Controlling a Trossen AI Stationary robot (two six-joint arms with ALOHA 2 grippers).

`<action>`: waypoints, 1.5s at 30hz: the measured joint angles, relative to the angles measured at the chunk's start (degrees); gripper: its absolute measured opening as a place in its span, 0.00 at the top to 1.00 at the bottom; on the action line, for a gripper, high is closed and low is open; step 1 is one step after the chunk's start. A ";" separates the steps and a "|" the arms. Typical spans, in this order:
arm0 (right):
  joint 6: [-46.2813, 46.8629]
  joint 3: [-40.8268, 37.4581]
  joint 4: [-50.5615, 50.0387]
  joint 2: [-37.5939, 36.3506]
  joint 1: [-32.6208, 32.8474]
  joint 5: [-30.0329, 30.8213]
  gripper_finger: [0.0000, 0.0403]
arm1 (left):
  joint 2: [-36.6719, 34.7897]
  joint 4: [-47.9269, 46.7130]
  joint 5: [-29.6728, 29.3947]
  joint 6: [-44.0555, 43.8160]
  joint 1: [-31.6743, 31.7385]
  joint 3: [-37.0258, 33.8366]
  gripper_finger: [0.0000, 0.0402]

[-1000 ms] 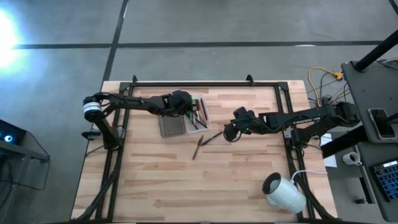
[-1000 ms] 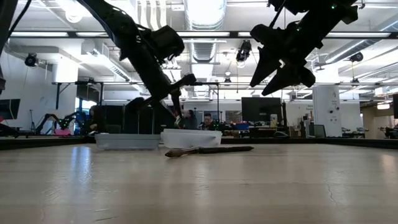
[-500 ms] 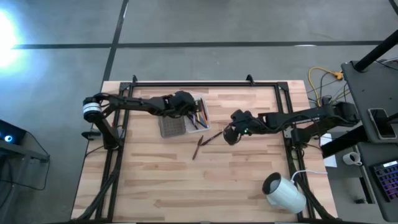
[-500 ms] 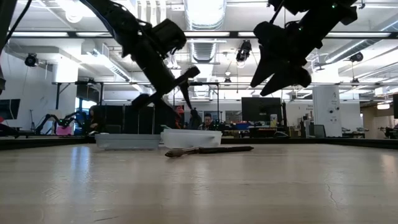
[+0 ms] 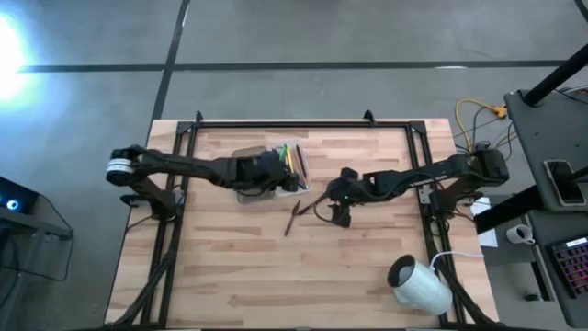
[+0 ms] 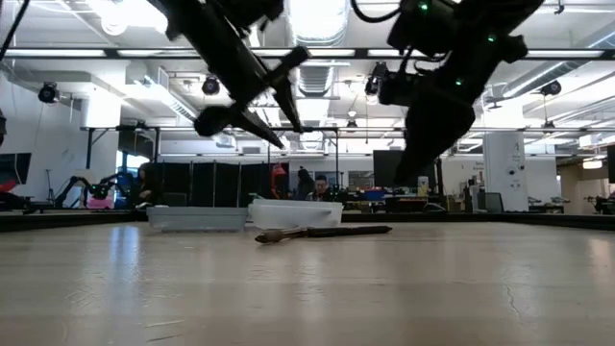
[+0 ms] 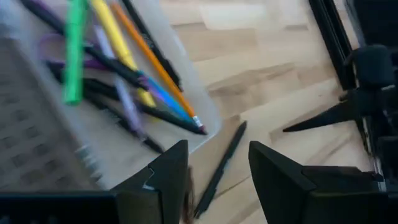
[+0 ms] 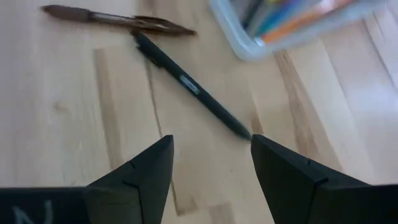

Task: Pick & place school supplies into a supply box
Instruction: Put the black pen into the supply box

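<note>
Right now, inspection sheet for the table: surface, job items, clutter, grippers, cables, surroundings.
Surface: wooden table, light planks inside a dark frame.
Job's things: supply box holds coloured pens; grey lid beside it; black pen and brown pen lie loose on the wood, tips meeting.
Clutter: white roll at the table's corner near the right arm.
Grippers: left gripper open, empty, raised by the box; right gripper open, empty, above the black pen.
Cables: yellow and white leads off the table, beyond the right arm.
Surroundings: lab room with monitors; a person far behind.
</note>
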 joint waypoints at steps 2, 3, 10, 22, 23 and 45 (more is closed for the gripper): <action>-6.36 1.93 -1.18 1.55 -0.01 -1.21 0.49 | -2.23 -1.21 -3.85 -1.78 -2.34 -0.61 0.62; -9.67 3.21 -2.03 2.49 -0.01 -1.64 0.49 | -3.48 -1.19 -5.64 -2.35 -3.41 -1.07 0.62; -24.59 12.03 -8.09 12.24 -0.66 -2.05 0.49 | -10.98 -1.61 -9.83 -2.83 -8.15 -4.73 0.62; -28.92 22.01 -15.95 21.55 -2.56 -2.11 0.49 | -18.92 -1.53 -12.24 -8.62 -12.00 -12.79 0.62; -29.06 21.96 -15.88 21.55 -2.56 -2.15 0.49 | -19.64 -1.28 -12.29 -8.87 -12.04 -13.60 0.62; -14.88 26.52 -19.19 27.87 -7.47 -16.17 0.57 | -45.53 -1.07 -11.95 -8.21 -12.28 -32.14 0.62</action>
